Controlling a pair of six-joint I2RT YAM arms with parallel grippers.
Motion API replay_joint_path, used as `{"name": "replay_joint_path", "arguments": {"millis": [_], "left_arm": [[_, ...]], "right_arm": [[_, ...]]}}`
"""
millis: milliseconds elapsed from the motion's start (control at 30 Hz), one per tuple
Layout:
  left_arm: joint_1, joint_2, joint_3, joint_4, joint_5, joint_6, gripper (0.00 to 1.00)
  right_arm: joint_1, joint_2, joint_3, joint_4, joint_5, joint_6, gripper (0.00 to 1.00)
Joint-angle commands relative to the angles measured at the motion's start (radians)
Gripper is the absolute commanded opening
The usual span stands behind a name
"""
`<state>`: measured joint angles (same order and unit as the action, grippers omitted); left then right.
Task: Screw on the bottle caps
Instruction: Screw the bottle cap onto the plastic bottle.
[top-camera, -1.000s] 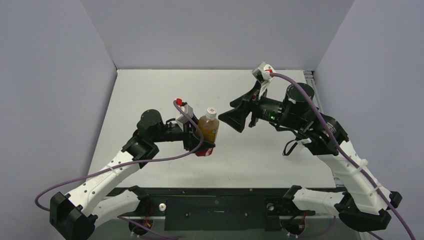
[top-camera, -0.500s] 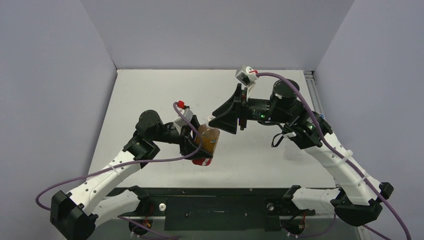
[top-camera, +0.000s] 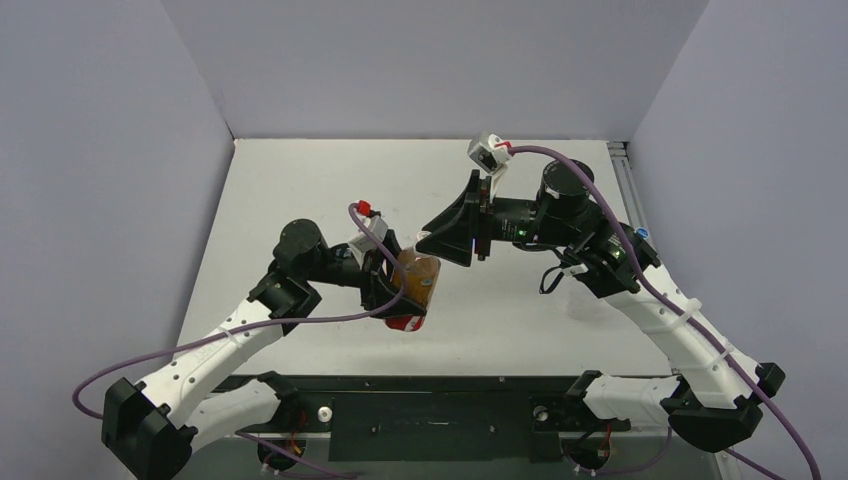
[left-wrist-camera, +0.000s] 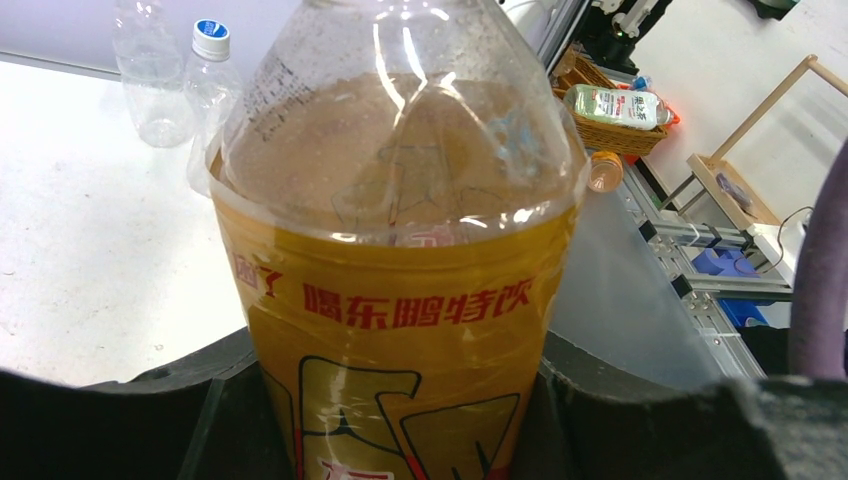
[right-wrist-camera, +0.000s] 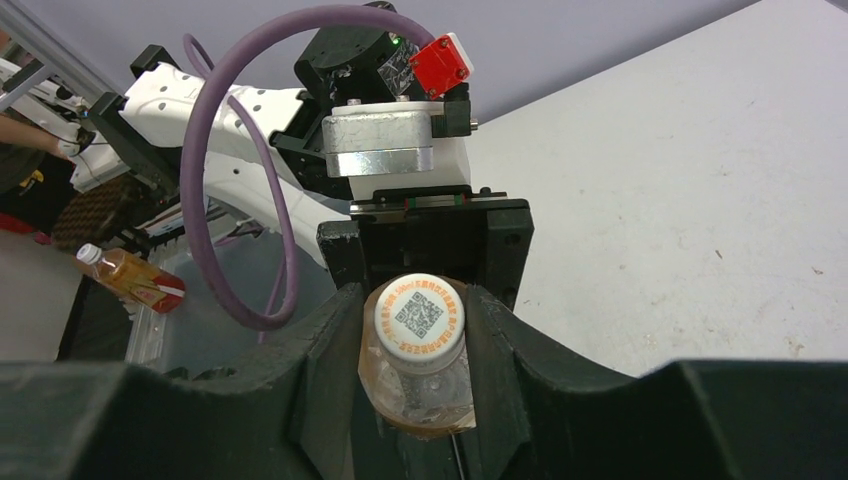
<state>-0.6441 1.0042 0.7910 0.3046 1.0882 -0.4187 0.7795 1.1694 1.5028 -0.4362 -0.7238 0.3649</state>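
Note:
The amber bottle (top-camera: 418, 281), with a red band at its base, hangs tilted above the table with my left gripper (top-camera: 404, 292) shut on its labelled body (left-wrist-camera: 400, 330). Its plain white cap (right-wrist-camera: 420, 318) with a printed code sits on the neck. My right gripper (right-wrist-camera: 418, 330) is shut on this cap, one black finger pressing each side. From above, the right gripper (top-camera: 432, 240) covers the bottle's top and hides part of the cap. A clear bottle (left-wrist-camera: 205, 85) with a blue-and-white cap (left-wrist-camera: 211, 39) stands upright, far off in the left wrist view.
A second clear bottle (left-wrist-camera: 150, 85) stands beside the capped one. A wicker basket (left-wrist-camera: 610, 110) holding a bottle sits beyond the table's side. Another amber bottle (right-wrist-camera: 125, 277) lies off the table. Grey walls (top-camera: 430, 60) close in the white table (top-camera: 300, 180).
My right gripper has moved left onto the bottle's top and its jaws have come in around the cap. The left arm has tilted the bottle toward it.

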Motion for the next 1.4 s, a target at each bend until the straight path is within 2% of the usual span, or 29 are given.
{"name": "replay_joint_path", "arguments": {"millis": [0, 167, 233, 267, 367, 600, 767, 833, 900, 933, 1067, 1133, 1267, 1367], "left_arm": [[0.006, 0.005, 0.010, 0.065, 0.007, -0.013, 0.00], [0.006, 0.007, 0.023, 0.021, -0.072, 0.018, 0.00], [0.006, 0.009, 0.039, -0.015, -0.156, 0.066, 0.00], [0.006, 0.009, 0.045, -0.032, -0.197, 0.081, 0.00], [0.003, 0.008, 0.071, -0.095, -0.429, 0.145, 0.00], [-0.096, 0.025, 0.081, -0.051, -0.962, 0.259, 0.00], [-0.167, 0.074, 0.093, 0.029, -1.183, 0.311, 0.00], [-0.177, 0.092, 0.097, 0.043, -1.209, 0.319, 0.00], [-0.178, 0.102, 0.099, 0.036, -1.198, 0.321, 0.00], [-0.178, 0.104, 0.097, 0.028, -1.190, 0.322, 0.00], [-0.162, 0.090, 0.054, 0.012, -1.113, 0.316, 0.00], [-0.145, 0.080, 0.032, 0.002, -1.042, 0.303, 0.00], [-0.079, 0.050, -0.003, -0.009, -0.837, 0.260, 0.00], [-0.032, 0.023, -0.018, -0.004, -0.617, 0.209, 0.00]], "right_arm": [[0.005, -0.021, -0.002, 0.026, 0.022, -0.021, 0.34], [0.023, -0.020, 0.016, -0.013, 0.086, -0.021, 0.20], [0.047, -0.014, 0.034, -0.059, 0.165, -0.030, 0.13], [0.059, -0.006, 0.042, -0.079, 0.253, -0.032, 0.10], [0.095, 0.031, 0.099, -0.193, 0.449, -0.029, 0.04], [0.199, 0.177, 0.274, -0.414, 0.910, 0.123, 0.00], [0.242, 0.317, 0.399, -0.526, 1.094, 0.235, 0.00], [0.248, 0.347, 0.426, -0.534, 1.130, 0.261, 0.08], [0.250, 0.349, 0.434, -0.515, 1.140, 0.263, 0.27], [0.250, 0.335, 0.433, -0.502, 1.140, 0.256, 0.42], [0.228, 0.271, 0.436, -0.435, 1.104, 0.221, 0.71], [0.218, 0.223, 0.412, -0.386, 1.075, 0.196, 0.79], [0.142, 0.115, 0.262, -0.234, 0.925, 0.167, 0.83], [0.071, 0.055, 0.172, -0.149, 0.726, 0.137, 0.84]]}}
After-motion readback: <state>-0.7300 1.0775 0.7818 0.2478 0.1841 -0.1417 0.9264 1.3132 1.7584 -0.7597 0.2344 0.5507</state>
